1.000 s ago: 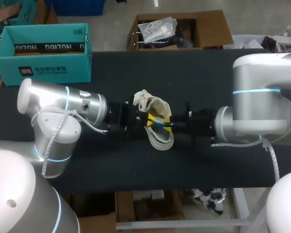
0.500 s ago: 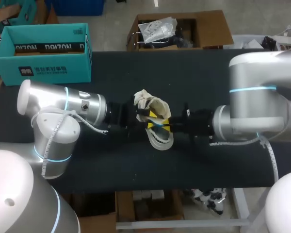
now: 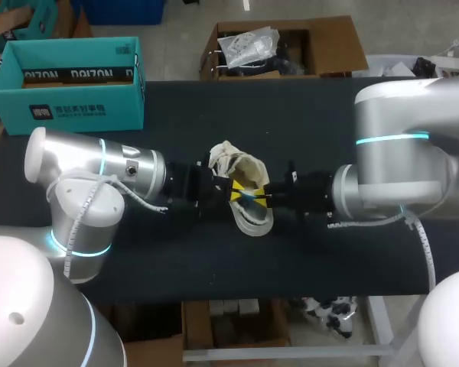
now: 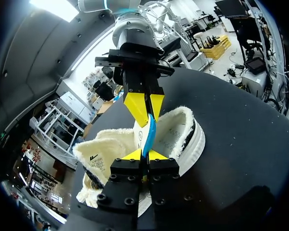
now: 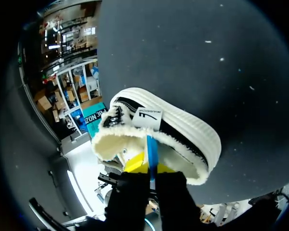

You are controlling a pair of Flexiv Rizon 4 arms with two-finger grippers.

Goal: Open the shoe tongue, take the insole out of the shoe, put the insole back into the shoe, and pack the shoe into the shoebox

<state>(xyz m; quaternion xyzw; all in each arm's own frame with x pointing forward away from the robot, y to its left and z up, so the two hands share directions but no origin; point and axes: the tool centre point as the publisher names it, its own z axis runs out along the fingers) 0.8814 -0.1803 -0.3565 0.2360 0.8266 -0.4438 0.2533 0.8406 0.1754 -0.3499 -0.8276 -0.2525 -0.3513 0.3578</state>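
Fingers of left gripper [image 4: 145, 155]: nearly closed, both yellow tips pressed from 2 sides onto the thin blue insole [image 4: 148, 135], which stands on edge between them. Grip reads as a firm pinch.

Fingers of right gripper [image 5: 149, 167]: likewise drawn almost together, 1 tip on each face of the same insole. In the left wrist view these 2 fingers come in from the opposite side, and their tips meet the insole just beyond the left gripper's own tips. The 2 grippers face each other head-on, very close; whether they touch cannot be told.

Insole: held edge-up at the mouth of the shoe [image 3: 249, 172]. It shows only as a narrow blue strip against the cream fleece lining. How much of it sits inside the shoe cannot be told.

Shoe: white ribbed sole, black side panel, cream fleece collar and tongue spread wide open. It rests on the dark worktop [image 3: 329, 122] about mid-width, between the 2 arms. Sole edge shows on the side nearer the robot.

Arms: left arm enters from the left, right arm from the right, both roughly level and pointed at the shoe.

Shoebox [image 3: 69, 99]: teal, lid off, open side up, at the far left corner of the worktop, well apart from the shoe.
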